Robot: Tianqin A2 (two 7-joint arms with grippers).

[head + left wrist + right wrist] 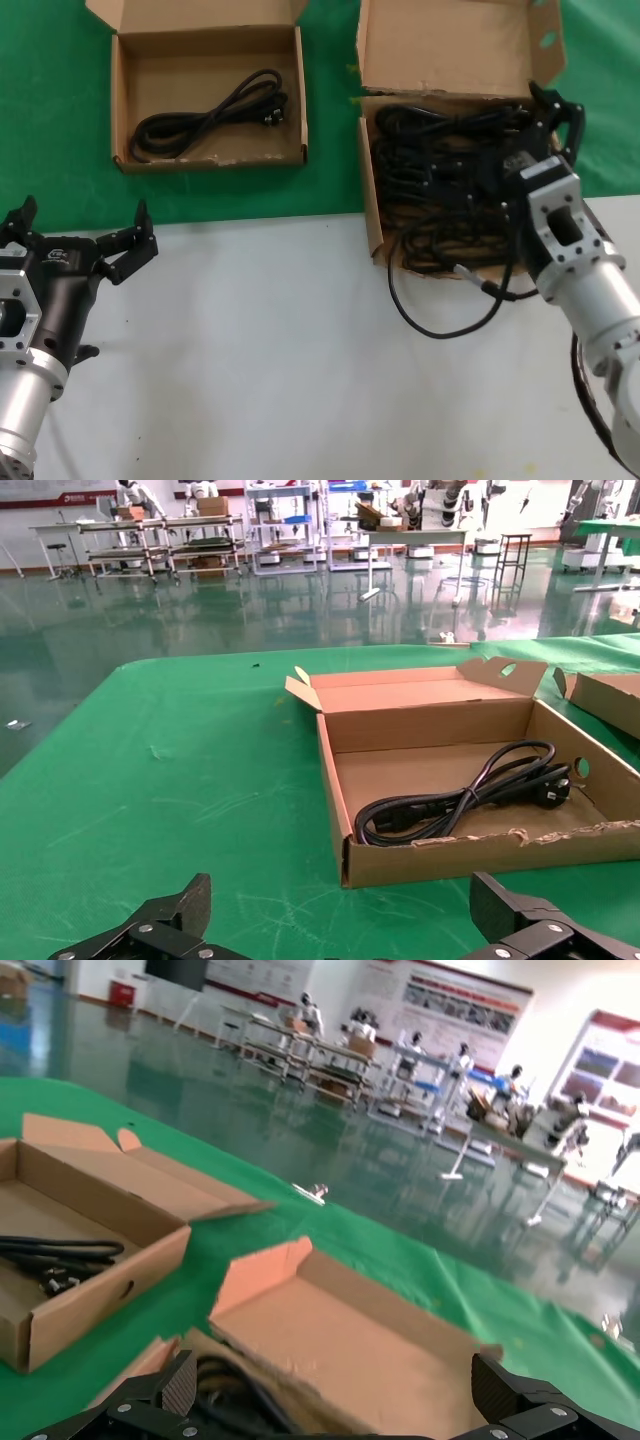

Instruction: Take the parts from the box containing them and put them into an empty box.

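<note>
Head view: right pincer (556,112) over the far right corner of the larger cardboard box (371,190), fingers spread wide, nothing held. Heap of coiled black power cords (440,185) inside that box, filling it; one loop of thin black cable (440,325) with a silver connector spilling past the box's front edge onto the white surface (280,360). Smaller cardboard box (122,100) well to the left of the larger box, on the green cloth (60,100), with a single coiled power cord (205,118) lying inside. Left pincer (85,235) near the front of the smaller box, above the white surface, fingers wide apart, empty.

Left wrist view: both left fingertips (185,905) spread far apart, gripping nothing. Smaller box (345,780) just beyond them on the green cloth, lid flap open, single cord (470,795) resting on its floor, frayed front edge toward the camera.

Right wrist view: right fingertips (175,1385) wide apart, nothing between them. Larger box's lid flap (340,1335) just beyond; a bit of black cord (225,1380) visible below. Smaller box (100,1280) farther off, cord inside.
</note>
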